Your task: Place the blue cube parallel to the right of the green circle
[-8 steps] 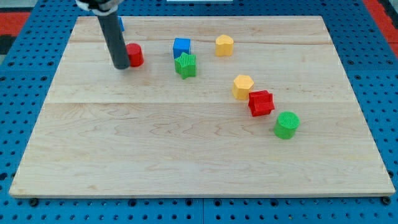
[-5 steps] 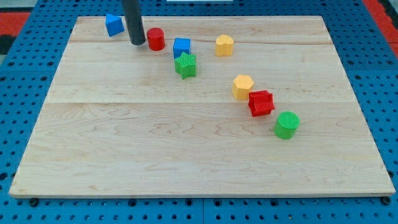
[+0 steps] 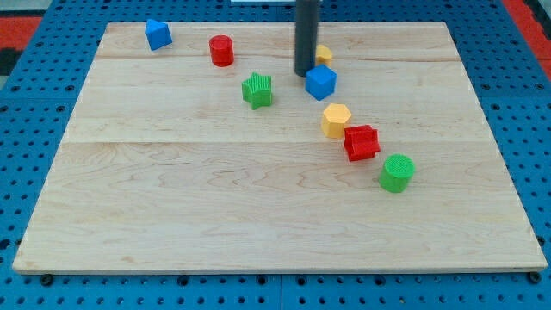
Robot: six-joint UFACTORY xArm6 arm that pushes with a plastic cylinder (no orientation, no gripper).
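Note:
The blue cube (image 3: 321,83) sits near the board's top middle, turned corner-on. My tip (image 3: 304,71) is just at its upper left, touching or nearly touching it. The green circle (image 3: 397,172), a ribbed green cylinder, stands lower at the view's right, well below the cube. A yellow heart block (image 3: 323,54) is partly hidden behind the rod, just above the cube.
A yellow hexagon (image 3: 337,120) and a red star-like block (image 3: 362,142) lie in a diagonal line between the cube and the green circle. A green star block (image 3: 256,89), a red cylinder (image 3: 221,51) and another blue block (image 3: 157,34) lie at the top left.
My tip has swept right from beside the red cylinder to the top middle. The blue cube has been pushed right and slightly down, away from the green star, and has rotated.

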